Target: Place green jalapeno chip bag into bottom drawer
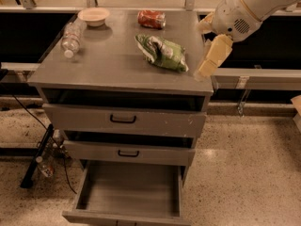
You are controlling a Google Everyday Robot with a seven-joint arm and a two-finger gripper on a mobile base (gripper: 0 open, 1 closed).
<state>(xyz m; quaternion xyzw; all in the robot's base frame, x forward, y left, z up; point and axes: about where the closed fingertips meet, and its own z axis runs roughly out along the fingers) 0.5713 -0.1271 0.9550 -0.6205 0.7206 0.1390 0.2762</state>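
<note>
The green jalapeno chip bag (162, 52) lies flat on the grey cabinet top (108, 60), right of centre. My gripper (208, 41) hangs over the top's right edge, just to the right of the bag and apart from it. Its cream fingers (214, 56) are spread open with nothing between them. The bottom drawer (131, 192) is pulled out, and its plain grey inside holds nothing that I can see.
A red soda can (151, 19) lies on its side behind the bag. A white bowl (94, 16) and a lying water bottle (73, 33) are at the back left. The two upper drawers (123, 119) stand slightly ajar. Cables and a black stand (37, 157) sit on the floor at left.
</note>
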